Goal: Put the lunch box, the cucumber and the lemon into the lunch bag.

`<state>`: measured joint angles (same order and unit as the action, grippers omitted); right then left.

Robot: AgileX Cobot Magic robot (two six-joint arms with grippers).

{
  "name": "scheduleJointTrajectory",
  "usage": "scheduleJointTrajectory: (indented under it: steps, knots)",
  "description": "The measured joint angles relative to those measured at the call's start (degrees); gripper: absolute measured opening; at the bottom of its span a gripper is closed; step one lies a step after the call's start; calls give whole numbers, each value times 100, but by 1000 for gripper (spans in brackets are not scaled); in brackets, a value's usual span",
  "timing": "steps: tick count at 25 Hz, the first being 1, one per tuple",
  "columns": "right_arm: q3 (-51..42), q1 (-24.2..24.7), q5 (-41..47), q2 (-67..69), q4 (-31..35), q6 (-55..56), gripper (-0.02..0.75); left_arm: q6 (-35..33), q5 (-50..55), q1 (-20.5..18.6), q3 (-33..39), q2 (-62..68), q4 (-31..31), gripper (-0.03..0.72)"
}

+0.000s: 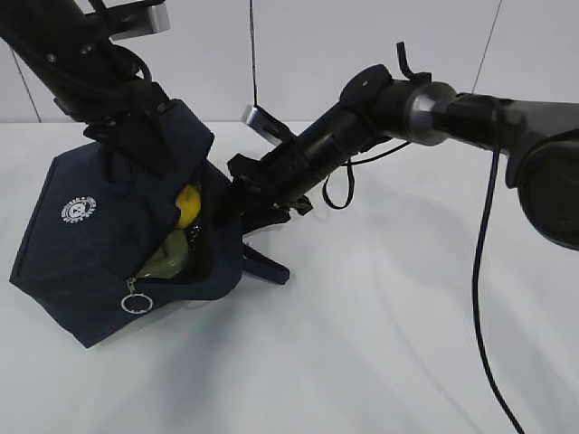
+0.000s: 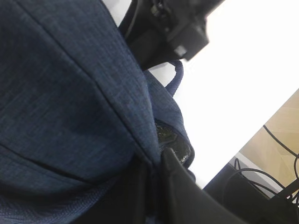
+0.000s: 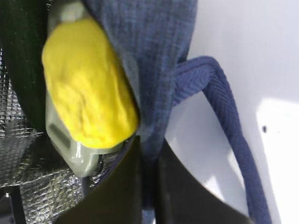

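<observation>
The navy lunch bag (image 1: 99,235) is tilted on the white table, its mouth open to the right. Inside it, the yellow lemon (image 1: 188,206) rests on the sage-green lid of the lunch box (image 1: 167,258). A dark green shape at the left edge of the right wrist view (image 3: 21,60) may be the cucumber. My left gripper (image 2: 156,175) is shut on the bag's upper fabric edge and holds it up. My right gripper (image 3: 149,177) is closing on the fabric rim at the bag's mouth, next to the lemon (image 3: 86,86) and lunch box (image 3: 70,144).
The bag's silver ring pull (image 1: 134,301) hangs at its lower front. One loop handle (image 1: 267,265) lies on the table right of the bag. A black cable (image 1: 479,271) hangs from the right arm. The table edge and floor show in the left wrist view (image 2: 275,135).
</observation>
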<state>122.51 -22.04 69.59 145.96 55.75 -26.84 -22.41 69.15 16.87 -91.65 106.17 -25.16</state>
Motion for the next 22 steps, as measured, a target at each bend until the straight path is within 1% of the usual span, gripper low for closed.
scheduleJointTrajectory:
  steps: [2, 5, 7, 11, 15, 19, 22]
  knots:
    - [0, -38, 0, 39, -20, -10, 279, 0, 0, 0, 0, 0, 0, 16]
    - [0, -49, 0, 39, -20, -10, 85, 0, 4, 0, 0, 0, 0, 16]
    - [0, -49, -11, 28, -48, -10, 32, 0, 4, 0, 0, 0, 0, 16]
    - [0, -14, -11, -200, -370, 63, 19, 0, 4, -5, 0, 0, -67, 16]
    - [88, 120, 51, -545, -885, 359, 18, 0, 13, 71, -255, 0, -122, 16]
    - [184, 396, 113, -966, -1181, 612, 17, 10, 6, 290, -644, 0, -145, 15]
    - [193, 613, 150, -1302, -1286, 759, 17, 19, -142, 511, -765, 0, -382, 15]
